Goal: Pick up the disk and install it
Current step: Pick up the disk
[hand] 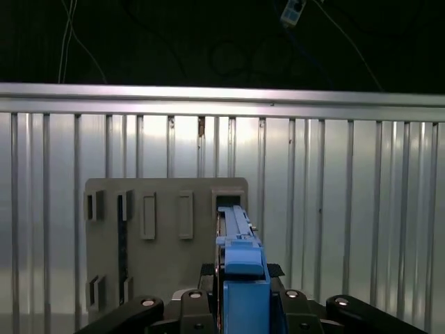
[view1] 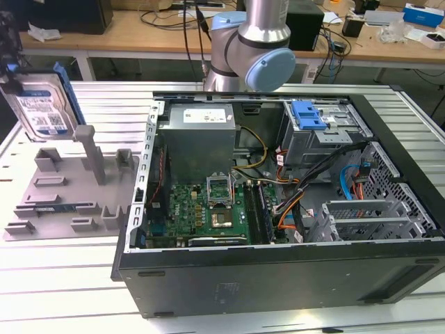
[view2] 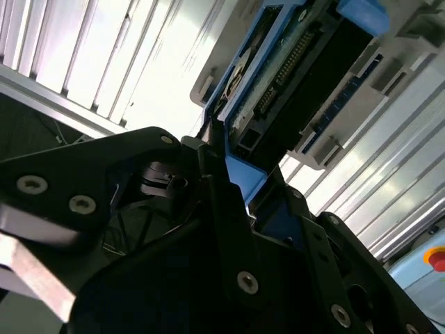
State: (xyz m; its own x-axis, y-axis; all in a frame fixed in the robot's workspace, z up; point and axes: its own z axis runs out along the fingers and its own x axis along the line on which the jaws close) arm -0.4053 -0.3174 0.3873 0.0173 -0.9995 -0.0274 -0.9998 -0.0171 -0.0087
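In the second wrist view the gripper [view2: 233, 182] pinches the disk [view2: 306, 62] by its blue bracket. In the exterior view the disk hangs above the grey holder [view1: 69, 198], at 10 o'clock from the open computer case [view1: 278, 278]. The grip is on thin plastic only, so the disk may slip or turn. The case holds a motherboard [view1: 201, 205], a drive cage [view1: 327, 139] and loose cables [view1: 289, 209], which may catch the disk.

The disk [view1: 38, 108] shows a silver metal face with a glossy paper label, framed in smooth bright blue plastic. The gripper [hand: 242, 270] holding it is matt black with bare metal screw heads. The computer case [view1: 278, 278] has matt black outer walls and dull grey sheet metal inside. Beside the case, a matt grey plastic holder [view1: 62, 188] lies on the shiny ribbed aluminium table [view1: 62, 292]. Behind the case, the arm [view1: 268, 17] is brushed silver metal.
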